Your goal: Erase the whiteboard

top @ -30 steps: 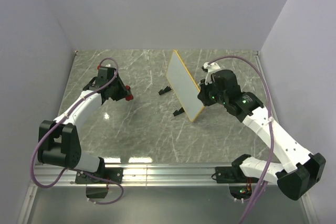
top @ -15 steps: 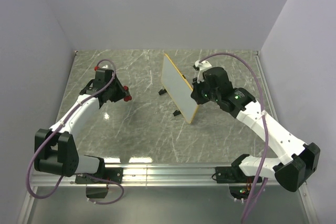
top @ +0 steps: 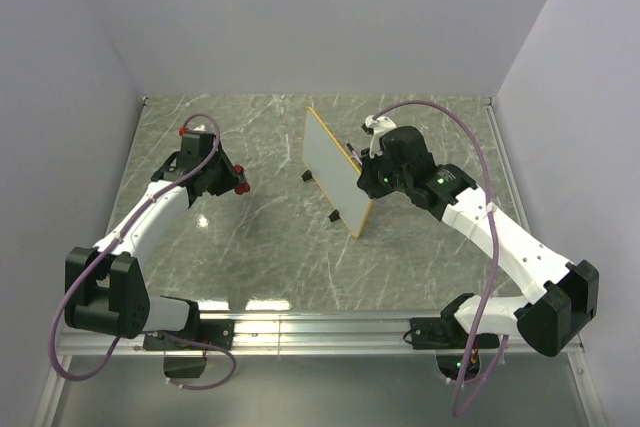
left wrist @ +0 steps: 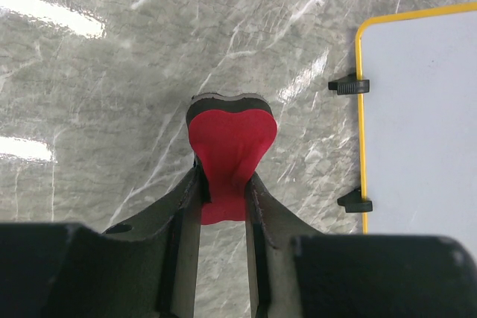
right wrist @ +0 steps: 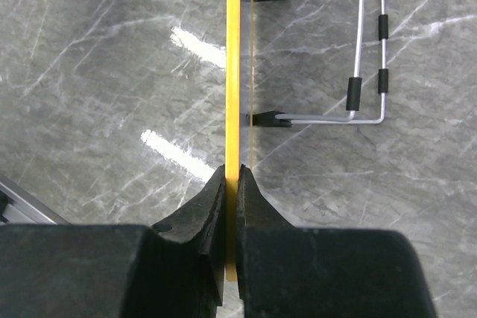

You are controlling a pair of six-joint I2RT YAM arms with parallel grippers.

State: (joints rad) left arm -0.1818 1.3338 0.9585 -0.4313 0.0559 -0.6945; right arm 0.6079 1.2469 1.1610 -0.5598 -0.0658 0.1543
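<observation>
Right gripper [top: 368, 180] is clamped on the top edge of the whiteboard [top: 330, 172]. Top view: board sits tilted mid-table and has shifted left toward the left arm over the last second. Left gripper [top: 232, 181] pinches the red eraser [top: 241, 187], well apart from the board, barely moved in the last half second. My read: board is being brought into wiping reach, no wiping yet. Can't tell if the feet [left wrist: 349, 86] are touching the table.

Left wrist: jaws closed on the eraser's waist. Board face is cropped at frame right; the visible part looks unmarked.

Right wrist: fingers squeeze the yellow frame edge-on, face hidden. Wire stand [right wrist: 369, 50] is behind it. Any scribble elsewhere: can't tell.
</observation>
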